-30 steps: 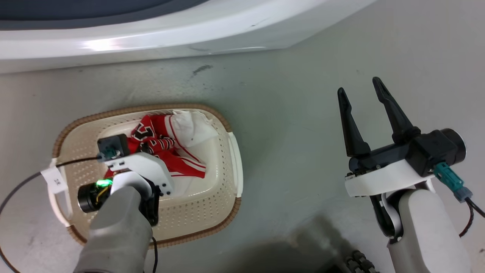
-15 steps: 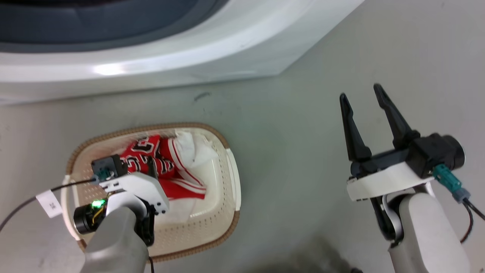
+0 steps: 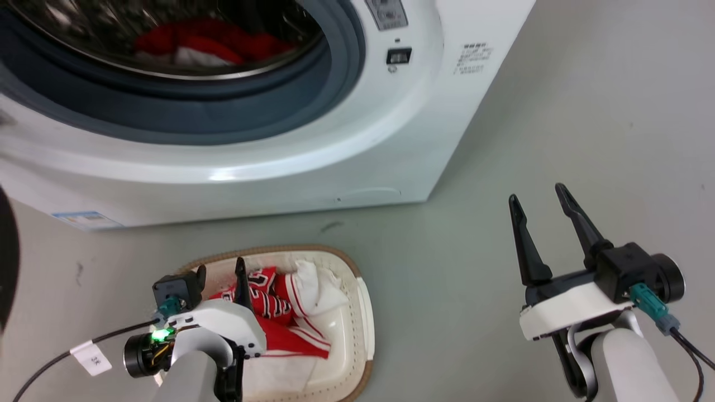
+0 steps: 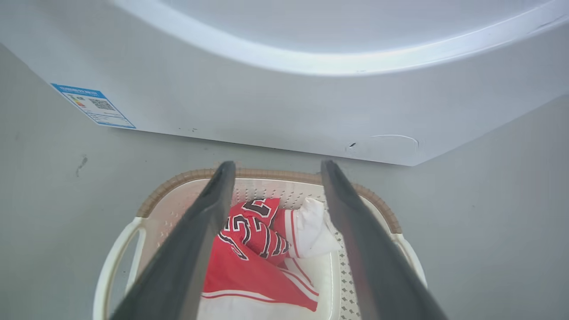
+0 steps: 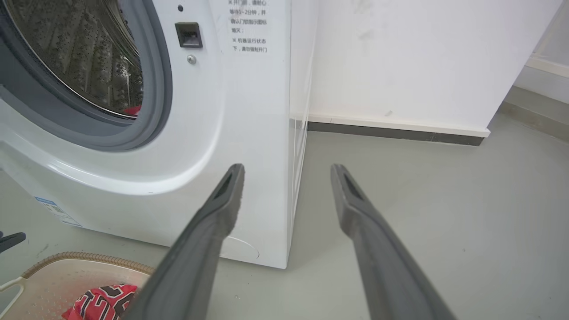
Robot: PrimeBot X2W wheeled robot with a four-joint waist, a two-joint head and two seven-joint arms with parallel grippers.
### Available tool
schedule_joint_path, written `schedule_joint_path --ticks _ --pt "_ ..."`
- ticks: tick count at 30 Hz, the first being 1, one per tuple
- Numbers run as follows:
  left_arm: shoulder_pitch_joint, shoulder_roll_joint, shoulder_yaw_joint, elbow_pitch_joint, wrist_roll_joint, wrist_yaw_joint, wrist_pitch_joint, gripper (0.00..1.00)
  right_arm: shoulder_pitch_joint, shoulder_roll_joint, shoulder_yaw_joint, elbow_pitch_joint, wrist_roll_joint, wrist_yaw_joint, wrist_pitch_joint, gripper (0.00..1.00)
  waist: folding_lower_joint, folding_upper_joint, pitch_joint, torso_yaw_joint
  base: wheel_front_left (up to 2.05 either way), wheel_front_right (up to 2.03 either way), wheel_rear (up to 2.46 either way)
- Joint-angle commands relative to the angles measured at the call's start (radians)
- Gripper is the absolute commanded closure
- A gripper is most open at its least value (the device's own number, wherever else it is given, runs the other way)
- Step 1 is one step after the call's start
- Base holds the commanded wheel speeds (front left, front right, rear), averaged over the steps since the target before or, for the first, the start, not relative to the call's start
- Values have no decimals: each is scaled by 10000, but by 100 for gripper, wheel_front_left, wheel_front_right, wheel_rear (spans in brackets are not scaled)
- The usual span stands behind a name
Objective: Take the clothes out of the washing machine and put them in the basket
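The washing machine (image 3: pixel 391 139) stands open at the top of the head view, and red and white clothes (image 3: pixel 190 47) lie in its steel drum. In front of it on the floor sits the basket (image 3: pixel 362 304), holding a crumpled red jersey (image 3: pixel 273 312) and a white cloth (image 3: pixel 313 287). My left gripper (image 3: pixel 220 268) hangs open and empty above the basket's far-left part. In the left wrist view its gripper (image 4: pixel 276 164) frames the jersey (image 4: pixel 249 249) and white cloth (image 4: pixel 313 226) below. My right gripper (image 3: pixel 536 194) is open and empty over bare floor, right of the machine.
Grey floor (image 3: pixel 558 111) spreads to the right of the machine. A white wall with a dark baseboard (image 5: pixel 391 131) runs behind it. A dark curved edge (image 3: pixel 6 251) shows at the left border of the head view. A cable with a white tag (image 3: pixel 92 357) trails from my left wrist.
The head camera has tilted up, bringing the drum and its clothes into view. My left gripper has lifted off the jersey, fingers open and empty. The right gripper has risen too.
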Motion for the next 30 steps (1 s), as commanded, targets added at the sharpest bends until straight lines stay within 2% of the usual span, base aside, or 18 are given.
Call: schedule_joint_path --ticks 1,8,15,23,30 --pt "236 -47 95 -418 166 -6 -27 0 171 4 -43 -19 -9 -7 -19 0 1 0 -481 182 0 0 0" --pt "1051 -148 255 -2463 877 -52 -25 0 545 3 -215 -122 -139 -7 66 0 1 0 -1149 365 0 0 0" --pt "946 -166 114 -3287 1207 30 -26 0 834 4 -311 -451 -205 -7 278 0 1 0 -1462 474 0 0 0" --pt "-205 -156 97 -2771 1558 -33 -26 0 846 4 -193 -849 -152 -7 394 0 1 0 -1207 372 0 0 0" --pt "-2213 276 173 -1476 1821 -176 -26 0 482 3 55 -1116 -6 -7 377 0 1 0 -404 10 0 0 0"
